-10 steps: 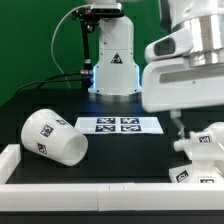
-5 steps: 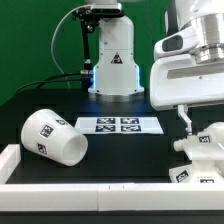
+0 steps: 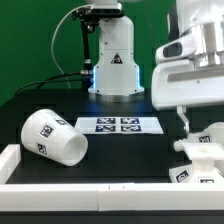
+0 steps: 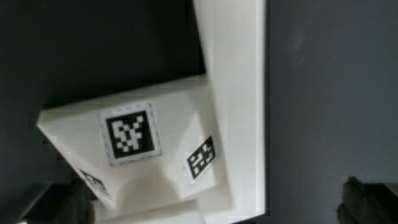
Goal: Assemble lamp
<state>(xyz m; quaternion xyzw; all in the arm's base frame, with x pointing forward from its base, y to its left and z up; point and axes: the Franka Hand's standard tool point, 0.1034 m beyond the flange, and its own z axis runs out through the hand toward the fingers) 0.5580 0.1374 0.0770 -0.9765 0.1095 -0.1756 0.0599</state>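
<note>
**Exterior view.**
- Shade (image 3: 55, 140): tipped on its side on the dark surface (image 3: 120, 160), near the marker board (image 3: 120, 125), off that board's end at the exterior view's left.
- Rounded white piece, probably the bulb (image 3: 207, 143): beyond the marker board's other end, at the exterior view's right.
- Tagged piece, probably the base (image 3: 190, 175): same side of the marker board, nearer the camera, against the white rail (image 3: 100, 188).
- Pincer (image 3: 184, 120): hanging just past the marker board's right end, above the tagged piece, carrying nothing.

**Wrist view.**
- Marker board out of frame.
- Tagged white block, likely the base, lying against the rail.
- Dark fingertips (image 4: 45, 205) at opposite edges, spread apart, nothing between them.

**Handling, as judged.**
- All parts light, stiff and smooth, so apt to slip.
- Shade too wide to span, best pinched across its rim wall.
- Base best taken on two flat opposite faces.
</note>
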